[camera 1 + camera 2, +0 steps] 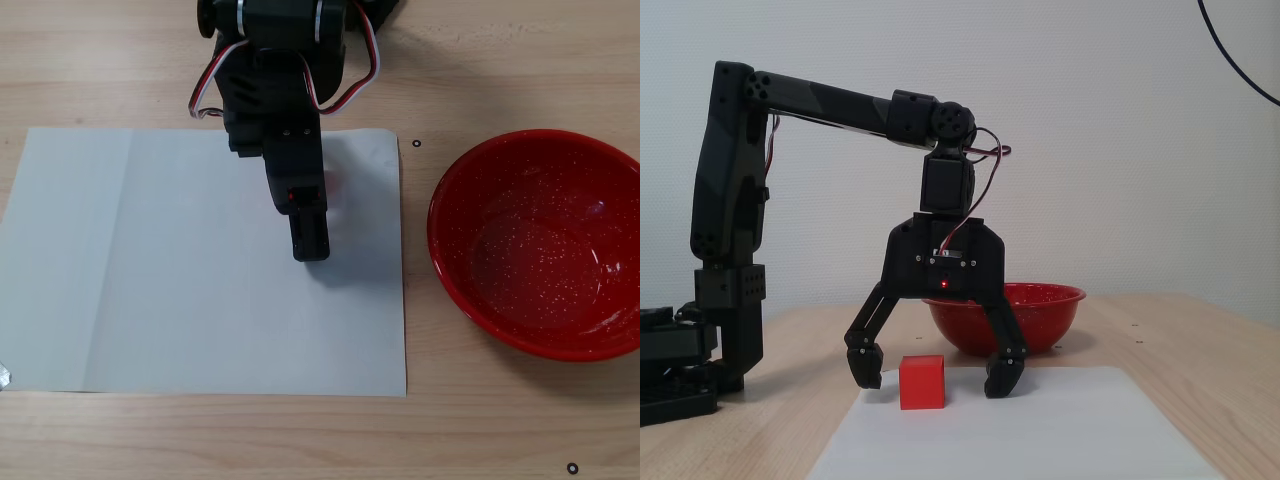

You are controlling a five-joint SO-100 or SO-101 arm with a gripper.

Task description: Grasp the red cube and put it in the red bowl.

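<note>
The bench [120,60] is pale wood and fills the top-down fixed view; in the side-on fixed view [1200,340] it runs back to a white wall [1120,130].

A white paper sheet [150,280] lies flat on the bench, covering most of the left and middle of the top-down view and reaching close to the near edge. In the side-on view [1060,430] it lies in the foreground.

The black arm [735,210] rises from its base at the left edge of the bench in the side-on view, then reaches out level and drops at the wrist. In the top-down view [280,90] it comes in from the far edge, over the sheet.

The bowl [540,240] sits on bare wood at the right edge of the bench in the top-down view, just clear of the sheet. It is glossy red with white speckles inside and holds nothing. In the side-on view [1010,315] it stands behind the jaws.

The gripper [936,375] points straight down, its jaws spread wide, with both tips low over the sheet. The jaws hold nothing.

The cube [922,381] rests on the sheet between the two fingertips, nearer the left one [866,366] in the side-on view, and touches neither. In the top-down view the gripper [310,245] hides the cube.
</note>
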